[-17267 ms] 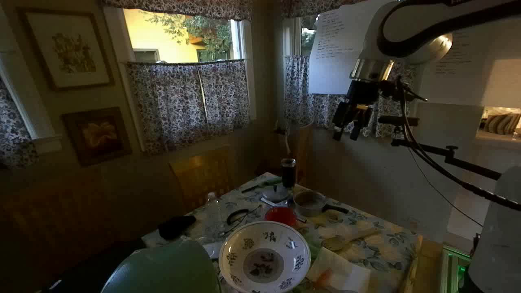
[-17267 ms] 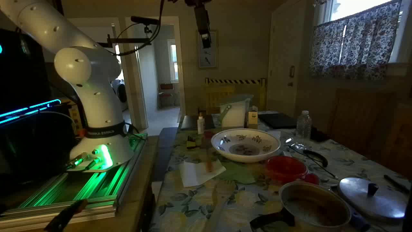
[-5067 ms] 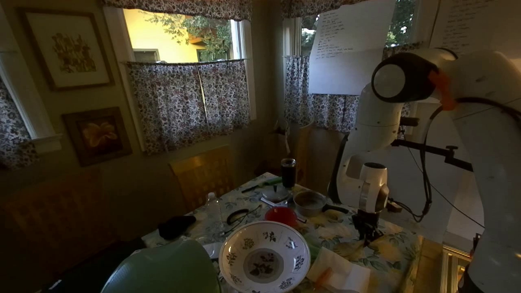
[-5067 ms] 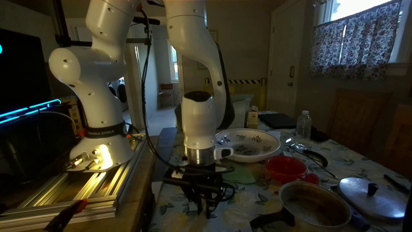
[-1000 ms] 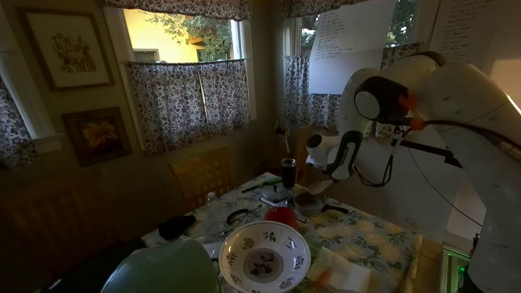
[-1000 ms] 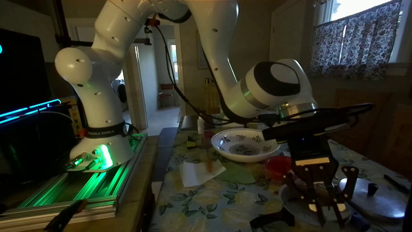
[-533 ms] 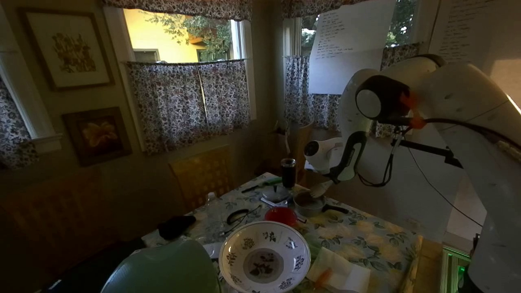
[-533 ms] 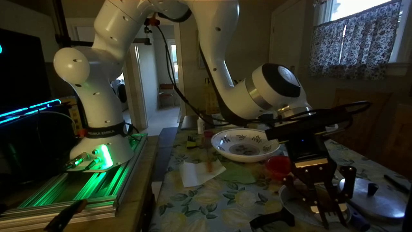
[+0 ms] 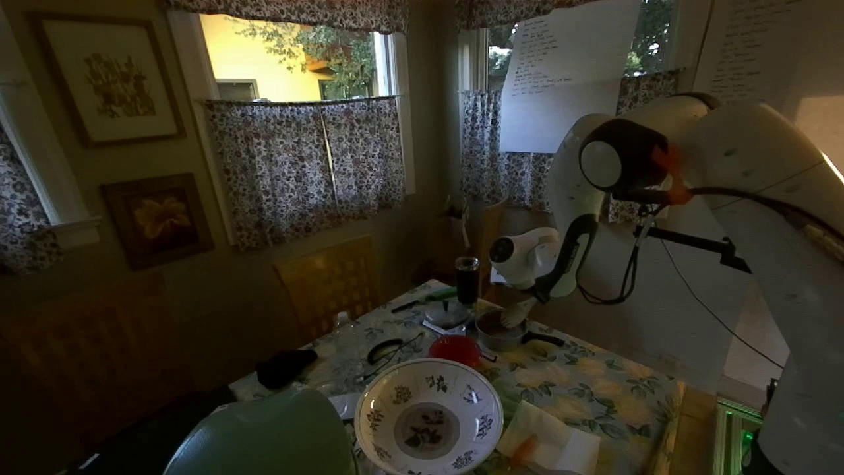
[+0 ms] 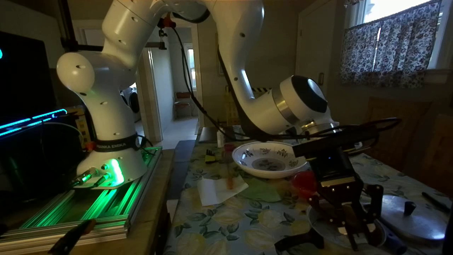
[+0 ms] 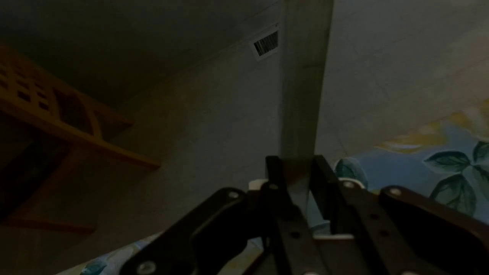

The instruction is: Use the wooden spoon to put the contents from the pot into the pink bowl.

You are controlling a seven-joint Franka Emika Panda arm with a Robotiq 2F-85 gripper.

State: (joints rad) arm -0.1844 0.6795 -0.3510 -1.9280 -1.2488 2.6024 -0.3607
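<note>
While my jaws grip the wooden spoon (image 11: 305, 88) by its handle, its broad head slants down at the mouth of the pot (image 9: 498, 342); how far in it reaches I cannot tell. The pink bowl (image 9: 455, 350) sits on the counter (image 9: 613, 389) just beside the pot, between it and the large white bowl (image 9: 428, 425). A metal lid (image 10: 412, 221) lies near the pot as well.

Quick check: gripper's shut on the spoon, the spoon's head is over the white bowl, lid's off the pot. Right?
One thing is off: the spoon has its head at the pot, not over the white bowl, as an exterior view shows. The rest stands: the gripper is shut on the spoon, and the lid is off the pot.
</note>
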